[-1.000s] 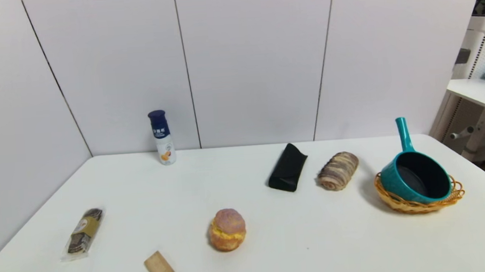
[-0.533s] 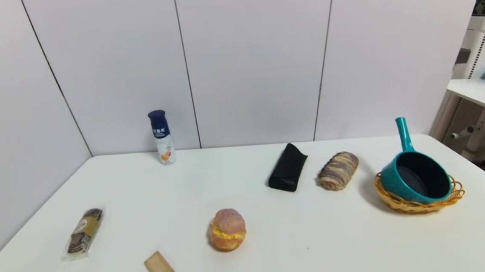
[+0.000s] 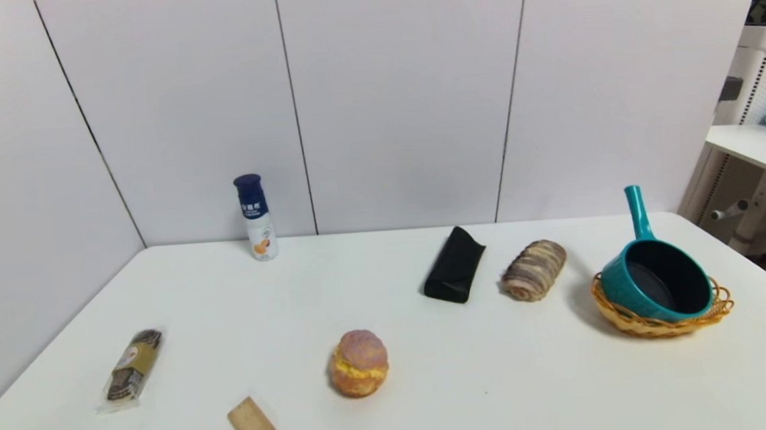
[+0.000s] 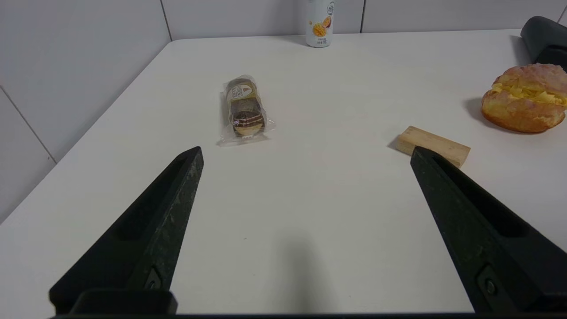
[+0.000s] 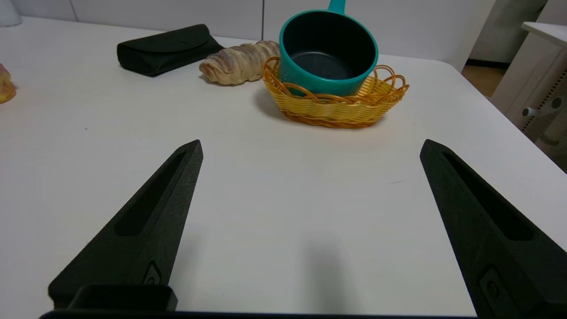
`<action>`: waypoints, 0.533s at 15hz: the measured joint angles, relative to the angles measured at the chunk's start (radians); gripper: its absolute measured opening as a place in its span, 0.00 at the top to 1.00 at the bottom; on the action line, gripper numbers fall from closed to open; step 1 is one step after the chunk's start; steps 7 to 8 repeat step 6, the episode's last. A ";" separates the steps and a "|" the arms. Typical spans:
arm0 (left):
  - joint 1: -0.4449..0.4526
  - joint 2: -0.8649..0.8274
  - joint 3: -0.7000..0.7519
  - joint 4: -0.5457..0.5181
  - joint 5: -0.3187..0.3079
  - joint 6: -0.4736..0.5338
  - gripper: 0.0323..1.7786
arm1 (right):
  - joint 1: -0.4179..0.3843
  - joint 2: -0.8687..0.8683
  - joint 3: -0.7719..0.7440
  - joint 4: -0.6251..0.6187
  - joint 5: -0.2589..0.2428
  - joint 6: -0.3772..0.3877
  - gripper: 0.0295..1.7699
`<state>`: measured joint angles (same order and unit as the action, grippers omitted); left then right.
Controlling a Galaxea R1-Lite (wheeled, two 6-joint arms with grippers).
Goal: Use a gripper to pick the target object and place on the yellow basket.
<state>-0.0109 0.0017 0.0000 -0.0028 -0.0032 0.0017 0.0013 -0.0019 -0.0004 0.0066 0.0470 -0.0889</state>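
The pan (image 3: 657,280) sits in the basket (image 3: 657,331), near the right edge of the bench (image 3: 436,400), towards its far right corner. It leans a little, its mouth tipped to the near side and its handle rising towards the wall. The placing looks done; as far as the pictures show, nothing of the task seems left except perhaps keeping the arms clear.

The right end effector (image 5: 312,148) is over the near part of the bench, on the near side of the basket and apart from it. Its fingers stand wide apart, with nothing between them and nothing touched. The left end effector (image 4: 307,155) is idle over the near left part of the bench, also spread wide and holding nothing. The tilt could let the pan shift if the basket were knocked, so any further move should avoid both.
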 joint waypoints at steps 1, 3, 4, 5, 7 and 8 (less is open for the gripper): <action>0.000 0.000 0.000 0.000 0.000 0.000 0.05 | 0.000 0.000 0.000 0.000 0.000 0.003 0.04; 0.000 0.000 0.000 0.000 0.000 0.000 0.05 | 0.000 0.000 0.000 0.000 0.001 0.005 0.04; 0.000 0.000 0.000 0.000 0.000 0.000 0.05 | 0.000 0.000 0.000 0.000 0.000 0.005 0.04; 0.000 0.000 0.000 0.000 0.000 0.000 0.05 | 0.000 0.000 0.000 0.000 0.000 0.005 0.04; 0.000 0.000 0.000 0.000 0.000 0.000 0.05 | 0.000 0.000 0.000 0.001 0.000 0.005 0.04; 0.000 0.000 0.000 0.000 0.000 0.000 0.05 | 0.000 0.000 0.000 0.001 0.000 0.005 0.04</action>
